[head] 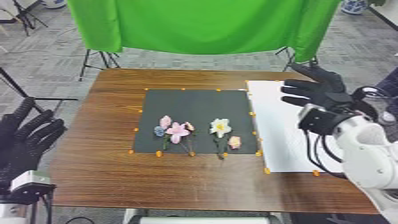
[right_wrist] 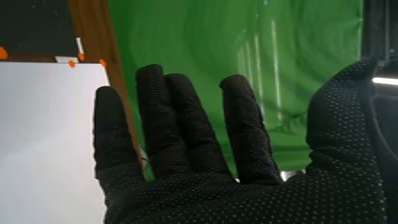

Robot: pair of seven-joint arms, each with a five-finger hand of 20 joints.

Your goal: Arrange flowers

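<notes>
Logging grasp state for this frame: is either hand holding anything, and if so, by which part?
Nothing held. The right hand is open and empty; the left hand is open too, with nothing in it.

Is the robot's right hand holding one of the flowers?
No, the right hand is above the white sheet, its fingers extended and empty.

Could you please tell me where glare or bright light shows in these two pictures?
Right wrist view: thin pale streaks run down the green cloth, and a bright white bar glares beside the right hand; head view: the light looks even, with the white sheet brightest on the table.
</notes>
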